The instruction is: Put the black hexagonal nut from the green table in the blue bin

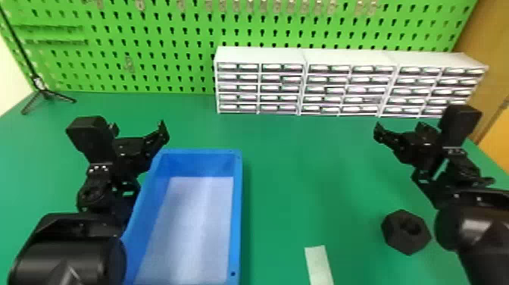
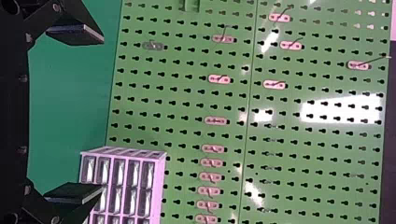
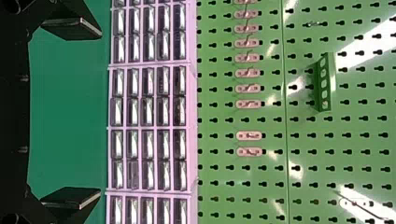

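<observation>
Right now the black nut (image 1: 406, 238) lies on the green table (image 1: 303, 178), its hole facing upward, at the right side of the head view and just beside the right arm in that view. The blue bin (image 1: 236, 212) stands well apart from it on the left, with a pale floor inside, and the left arm covers part of its left edge. Between the bin and the nut, at the near side, lies a pale strip (image 1: 319, 265).

The left gripper (image 1: 138, 128) hangs over the table by the bin's far left corner, and its 2 fingers are wide apart with only air between them. The right gripper (image 1: 399, 128) is beyond the nut in the head view, in front of the drawers, its 2 fingers likewise spread around nothing.

At the back, 3 white drawer units (image 1: 261, 81) stand side by side against a green pegboard (image 1: 151, 57), and a thin black stand (image 1: 45, 94) is at the far left corner
</observation>
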You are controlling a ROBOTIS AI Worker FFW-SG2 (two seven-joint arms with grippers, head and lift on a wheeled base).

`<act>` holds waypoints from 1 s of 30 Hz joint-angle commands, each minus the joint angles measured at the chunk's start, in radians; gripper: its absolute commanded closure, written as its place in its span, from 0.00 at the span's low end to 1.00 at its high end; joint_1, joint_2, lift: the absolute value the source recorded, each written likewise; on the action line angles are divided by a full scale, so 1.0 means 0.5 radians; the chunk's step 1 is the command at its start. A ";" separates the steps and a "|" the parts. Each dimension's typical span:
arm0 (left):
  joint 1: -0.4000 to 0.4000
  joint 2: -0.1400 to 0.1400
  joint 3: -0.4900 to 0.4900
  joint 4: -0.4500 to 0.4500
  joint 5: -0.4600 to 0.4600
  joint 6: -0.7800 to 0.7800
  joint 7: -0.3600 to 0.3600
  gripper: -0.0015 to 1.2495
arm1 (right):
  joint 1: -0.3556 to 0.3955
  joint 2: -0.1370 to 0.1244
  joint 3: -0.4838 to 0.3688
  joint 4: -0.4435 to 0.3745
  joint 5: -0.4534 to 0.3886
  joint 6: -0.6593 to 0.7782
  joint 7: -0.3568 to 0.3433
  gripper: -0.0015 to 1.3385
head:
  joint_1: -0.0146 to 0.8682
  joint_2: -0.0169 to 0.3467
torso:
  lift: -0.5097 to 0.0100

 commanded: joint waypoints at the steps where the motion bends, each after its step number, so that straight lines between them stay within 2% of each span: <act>1: -0.001 0.000 -0.001 -0.003 0.000 0.000 0.000 0.13 | 0.000 0.004 -0.010 -0.007 0.003 0.002 0.000 0.09 | 0.79 0.12 | 0.80; 30: -0.005 0.000 -0.001 -0.003 0.000 0.000 0.000 0.13 | -0.003 0.004 -0.007 -0.026 0.031 0.017 0.000 0.09 | 0.79 0.12 | 0.80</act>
